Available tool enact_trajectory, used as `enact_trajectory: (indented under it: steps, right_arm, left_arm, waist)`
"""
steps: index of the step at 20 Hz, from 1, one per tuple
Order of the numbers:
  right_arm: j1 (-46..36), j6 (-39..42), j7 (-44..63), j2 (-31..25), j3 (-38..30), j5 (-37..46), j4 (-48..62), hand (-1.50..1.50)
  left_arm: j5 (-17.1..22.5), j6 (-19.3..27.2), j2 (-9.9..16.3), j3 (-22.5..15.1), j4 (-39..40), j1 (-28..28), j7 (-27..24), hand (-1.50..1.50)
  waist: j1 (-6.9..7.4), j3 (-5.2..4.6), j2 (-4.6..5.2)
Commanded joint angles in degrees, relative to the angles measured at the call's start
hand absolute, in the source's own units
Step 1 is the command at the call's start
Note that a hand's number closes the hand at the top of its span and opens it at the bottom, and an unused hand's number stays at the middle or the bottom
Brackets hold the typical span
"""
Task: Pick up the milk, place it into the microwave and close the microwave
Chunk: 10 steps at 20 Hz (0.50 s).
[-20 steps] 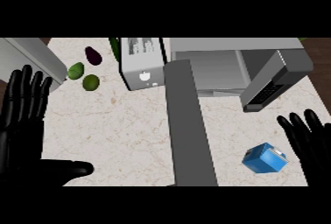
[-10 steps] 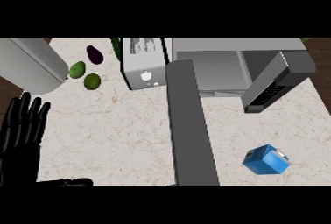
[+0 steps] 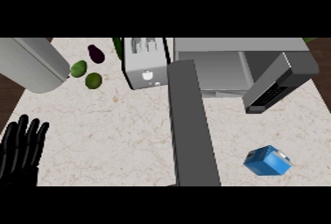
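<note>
The milk (image 3: 266,161) is a small blue carton with a white top, lying on the counter at the lower right. Nothing touches it. The microwave (image 3: 213,65) stands open at the back right, with its dark keypad panel (image 3: 276,85) on its right side. Its door (image 3: 194,131) shows as a long grey slab that swings out from the left front corner toward the counter's near edge, left of the milk. My left hand (image 3: 20,151) rests open at the lower left edge, fingers up, far from the milk. My right hand is out of sight.
A silver toaster (image 3: 145,61) stands left of the microwave. Two green fruits (image 3: 79,68) (image 3: 93,80) and a dark aubergine (image 3: 96,53) lie beside it on the left. A big grey cylinder (image 3: 29,63) fills the top left corner. The marble counter (image 3: 116,131) is edged by dark floor.
The right hand has slipped out past the right edge. The left hand has sunk toward the lower left corner. A grey cylinder has come more fully into view at the top left. The milk has not moved.
</note>
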Motion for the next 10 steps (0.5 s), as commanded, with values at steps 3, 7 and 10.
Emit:
enact_trajectory:
  steps: [3, 7, 10]
  right_arm:
    - [-5.28, -0.42, -5.32, 4.19, -3.35, 6.94, 7.01, -1.50]
    - [-7.85, -2.90, -8.37, 6.79, -3.12, 12.45, 10.26, -1.50]
    - [-8.26, -2.31, -9.26, 6.29, -3.70, 13.28, 12.18, -1.50]
  left_arm:
    - [-0.90, -0.87, -0.59, -2.35, -0.91, 6.14, -4.65, -1.50]
    - [-1.98, 0.21, -0.59, -6.43, -5.70, 11.16, -4.62, -1.50]
    - [-2.68, -1.94, -0.57, -4.63, -2.49, 11.31, -7.57, -1.50]
  waist:
    - [0.47, -0.01, 0.09]
    - [0.63, 0.00, 0.06]
    - [0.43, -0.01, 0.10]
